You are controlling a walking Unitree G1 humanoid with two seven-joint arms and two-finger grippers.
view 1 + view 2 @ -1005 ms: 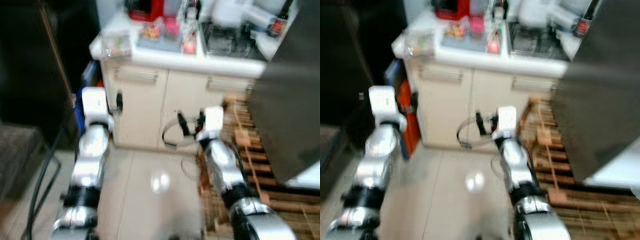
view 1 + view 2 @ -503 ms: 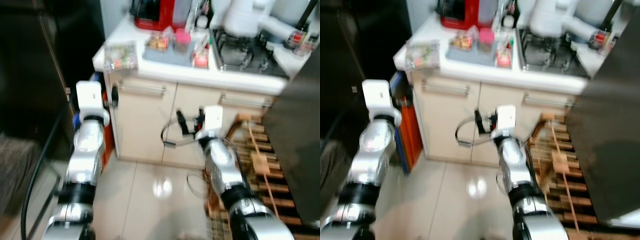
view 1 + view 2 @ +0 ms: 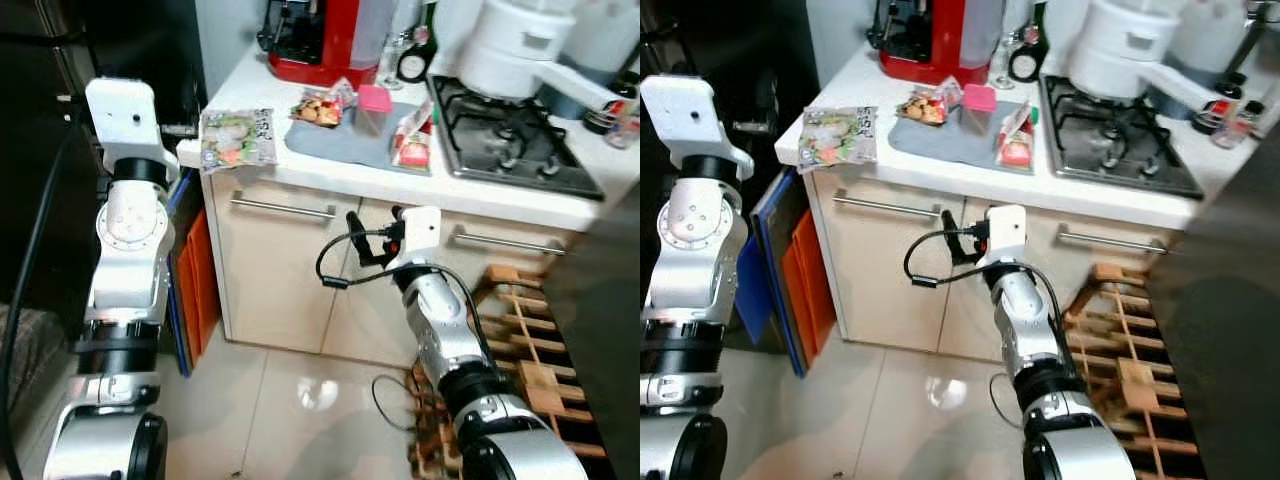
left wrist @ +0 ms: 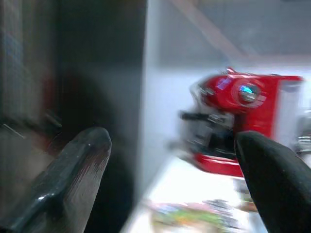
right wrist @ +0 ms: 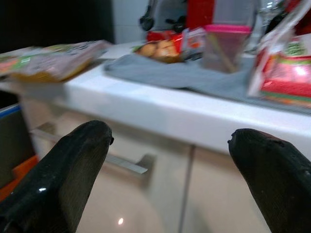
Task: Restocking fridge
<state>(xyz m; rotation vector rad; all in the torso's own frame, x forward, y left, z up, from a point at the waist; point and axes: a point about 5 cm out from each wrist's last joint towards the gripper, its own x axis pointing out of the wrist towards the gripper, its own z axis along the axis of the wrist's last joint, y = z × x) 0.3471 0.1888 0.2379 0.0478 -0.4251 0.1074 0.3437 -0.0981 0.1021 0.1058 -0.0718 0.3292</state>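
Food packets lay on white counter [image 3: 940,165], none grasped. Right gripper [image 5: 170,160] unclenched, fingers [image 5: 63,170] spread, held below counter edge before cabinet doors [image 3: 890,270]; red-and-green packet [image 5: 284,73] and grey mat [image 5: 184,75] just above and ahead. Left gripper [image 4: 170,179] likewise spread, empty, at counter's end; green packet [image 3: 238,136] just ahead, red coffee machine [image 4: 238,121] beyond.

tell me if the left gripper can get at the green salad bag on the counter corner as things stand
Probably yes. The left gripper is open, raised beside the counter corner, and the salad bag lies flat at the edge with nothing visible between them.
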